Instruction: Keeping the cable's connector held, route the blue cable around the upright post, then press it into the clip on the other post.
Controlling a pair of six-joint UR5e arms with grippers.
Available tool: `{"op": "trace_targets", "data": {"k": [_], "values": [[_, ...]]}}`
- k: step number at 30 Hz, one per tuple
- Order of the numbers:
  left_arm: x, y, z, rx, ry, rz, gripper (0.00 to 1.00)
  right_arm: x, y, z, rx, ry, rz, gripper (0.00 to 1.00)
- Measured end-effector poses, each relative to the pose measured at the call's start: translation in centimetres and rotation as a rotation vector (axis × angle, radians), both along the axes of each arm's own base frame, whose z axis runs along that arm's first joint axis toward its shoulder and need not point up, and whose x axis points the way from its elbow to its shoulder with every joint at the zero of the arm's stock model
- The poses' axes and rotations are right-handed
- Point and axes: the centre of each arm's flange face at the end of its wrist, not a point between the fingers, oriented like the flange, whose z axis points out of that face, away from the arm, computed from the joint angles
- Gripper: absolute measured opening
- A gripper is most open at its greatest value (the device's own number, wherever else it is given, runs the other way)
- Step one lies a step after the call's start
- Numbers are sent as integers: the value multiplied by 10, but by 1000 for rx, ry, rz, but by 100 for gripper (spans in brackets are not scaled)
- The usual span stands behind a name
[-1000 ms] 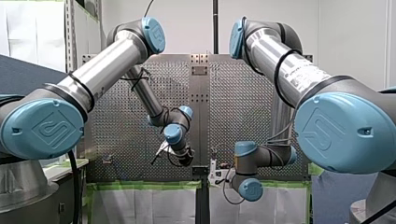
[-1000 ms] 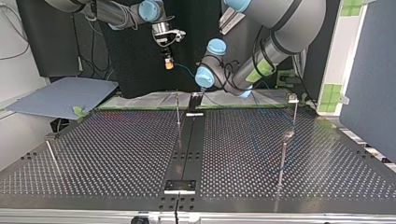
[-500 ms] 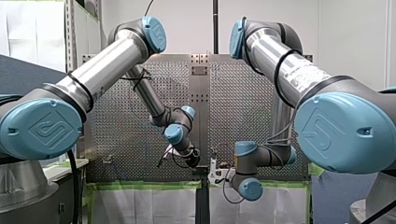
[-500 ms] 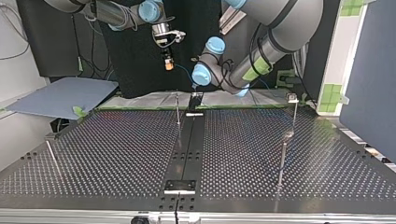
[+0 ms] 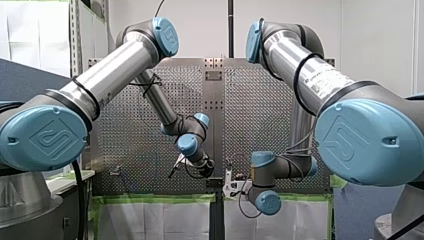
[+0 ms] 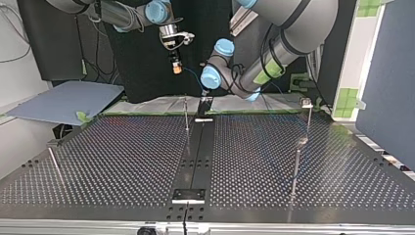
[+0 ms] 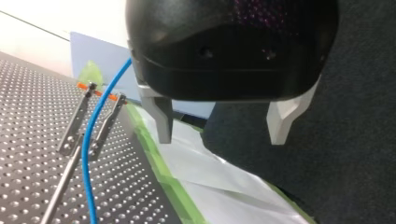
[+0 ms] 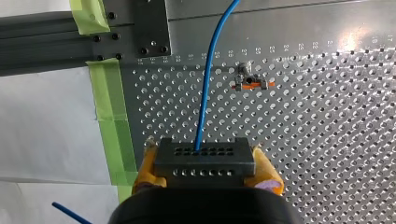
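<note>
A row of small two-digit numbers (image 8: 280, 48) is printed along the perforated surface (image 8: 303, 121), too small to read surely. The blue joint caps (image 5: 45, 140) bear an embossed logo.

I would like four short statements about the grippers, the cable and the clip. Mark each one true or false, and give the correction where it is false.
1. My right gripper grips the black connector between yellow pads. True.
2. The blue cable leaves the connector and runs ahead over the perforated table. True.
3. My left gripper is shut on the blue cable. False: its fingers stand open with nothing between them.
4. The clip has blue tips. False: they are orange.
</note>
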Motion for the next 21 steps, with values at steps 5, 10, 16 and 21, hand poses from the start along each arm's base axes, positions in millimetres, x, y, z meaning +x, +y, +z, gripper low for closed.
{"op": "trace_targets", "data": {"k": [5, 10, 16, 21], "values": [[4, -2, 1, -18, -29, 9, 73, 0, 0, 0, 0, 0, 0, 0], [7, -1, 1, -21, -46, 27, 33, 0, 0, 0, -1, 1, 0, 0], [9, 1, 2, -13, -62, 52, 0, 0, 0, 0, -1, 0, 0, 0], [11, 1, 2, -10, -74, 64, 0, 0, 0, 0, -2, 1, 0, 0]]}}
